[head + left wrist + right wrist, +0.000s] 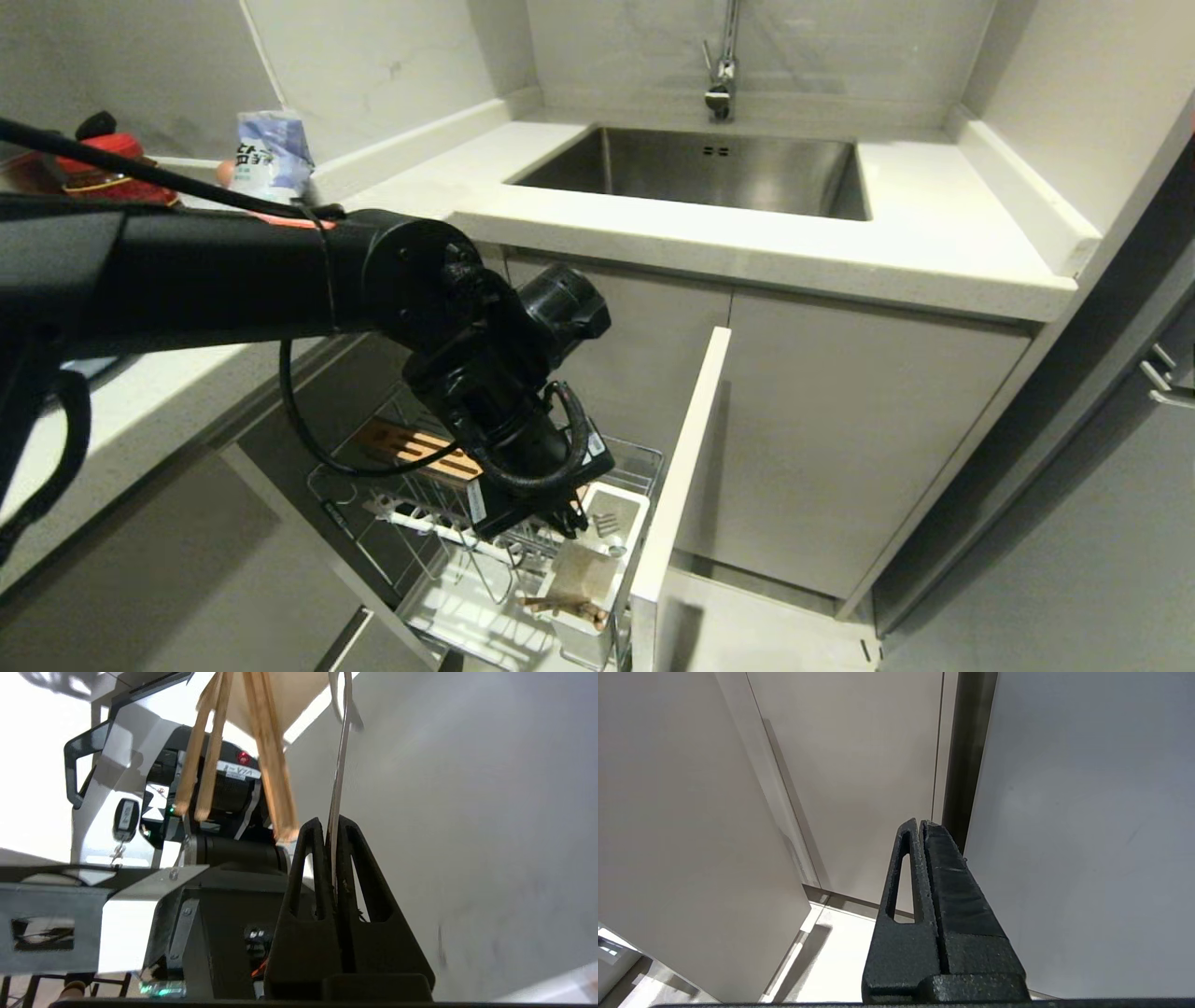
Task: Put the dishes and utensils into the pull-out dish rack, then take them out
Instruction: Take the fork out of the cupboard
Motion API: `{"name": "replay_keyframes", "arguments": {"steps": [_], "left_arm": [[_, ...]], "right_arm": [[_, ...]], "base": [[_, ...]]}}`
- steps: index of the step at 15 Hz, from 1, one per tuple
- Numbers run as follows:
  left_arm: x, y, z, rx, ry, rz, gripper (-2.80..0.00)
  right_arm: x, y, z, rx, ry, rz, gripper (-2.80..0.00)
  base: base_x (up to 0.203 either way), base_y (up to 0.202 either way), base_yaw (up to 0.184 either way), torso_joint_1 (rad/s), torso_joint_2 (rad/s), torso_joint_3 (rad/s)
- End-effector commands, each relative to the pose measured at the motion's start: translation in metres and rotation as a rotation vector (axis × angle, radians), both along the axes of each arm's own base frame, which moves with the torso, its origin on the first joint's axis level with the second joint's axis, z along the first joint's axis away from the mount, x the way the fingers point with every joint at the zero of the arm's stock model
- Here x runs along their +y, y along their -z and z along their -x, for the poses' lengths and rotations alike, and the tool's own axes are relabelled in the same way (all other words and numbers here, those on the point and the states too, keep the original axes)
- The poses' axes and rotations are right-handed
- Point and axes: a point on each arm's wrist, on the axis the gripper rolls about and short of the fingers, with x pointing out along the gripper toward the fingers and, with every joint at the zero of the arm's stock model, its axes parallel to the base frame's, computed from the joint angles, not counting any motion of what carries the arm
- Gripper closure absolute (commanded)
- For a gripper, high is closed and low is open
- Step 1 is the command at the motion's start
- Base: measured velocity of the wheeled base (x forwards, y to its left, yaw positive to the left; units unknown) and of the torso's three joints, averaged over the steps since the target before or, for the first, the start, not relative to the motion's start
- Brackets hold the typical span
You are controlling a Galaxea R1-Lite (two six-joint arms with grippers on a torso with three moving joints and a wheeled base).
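- Nearest to us, at about six o'clock in the head view, sat the pull-out dish rack (pixel 523 597), drawn out of the cabinet, its light-grey front panel (pixel 677 467) running up its right side.
- In the rack's near right corner stood the white utensil cup (pixel 597 560), with the wooden chopsticks (pixel 569 609) lying tilted in its near compartment.
- Just above the cup, our left gripper (pixel 560 523) pointed down from ten o'clock, its fingers clenched on the slim silver fork (pixel 340 765).
- In the left wrist view the fork's handle was pinched between the two black fingers (pixel 308 896), and the chopsticks (pixel 261 756) showed just beside it.
- A slotted wooden bar (pixel 415 448) crossed the rack behind the gripper.
- Our right gripper (pixel 922 826) was outside the head view; its own camera showed it clamped shut on nothing, facing plain cabinet fronts.
- Farther off, at twelve o'clock, lay the steel sink (pixel 709 173) in the white counter (pixel 934 233), with a tap (pixel 721 65) behind it.
- At ten o'clock on the counter stood a blue-and-white packet (pixel 271 154) and a red container (pixel 112 168).
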Motion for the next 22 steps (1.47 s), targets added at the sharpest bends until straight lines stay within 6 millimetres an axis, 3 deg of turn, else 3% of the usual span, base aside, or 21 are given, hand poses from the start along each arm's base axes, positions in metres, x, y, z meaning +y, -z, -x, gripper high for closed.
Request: {"name": "replay_keyframes", "arguments": {"steps": [1, 5, 9, 16, 22], "left_arm": [[0.004, -0.015, 0.009, -0.016, 0.003, 0.016, 0.0], [0.009, -0.031, 0.022, -0.037, 0.017, 0.034, 0.0], [0.02, -0.062, 0.041, -0.106, 0.028, 0.095, 0.0], [0.066, -0.137, 0.092, -0.365, -0.009, 0.225, 0.0], [0.109, -0.182, 0.133, -0.621, -0.114, 0.264, 0.0]], "right_arm": [[0.0, 0.007, -0.002, 0.025, -0.001, 0.0, 0.0], [0.0, 0.007, -0.002, 0.025, -0.001, 0.0, 0.0], [0.0, 0.007, -0.002, 0.025, -0.001, 0.0, 0.0], [0.0, 0.007, -0.002, 0.025, -0.001, 0.0, 0.0], [0.0, 0.007, -0.002, 0.025, -0.001, -0.001, 0.0]], "base": [[0.0, 0.0, 0.0, 0.0, 0.0, 0.0], [0.0, 0.0, 0.0, 0.0, 0.0, 0.0], [0.0, 0.0, 0.0, 0.0, 0.0, 0.0], [0.0, 0.0, 0.0, 0.0, 0.0, 0.0], [0.0, 0.0, 0.0, 0.0, 0.0, 0.0]]}}
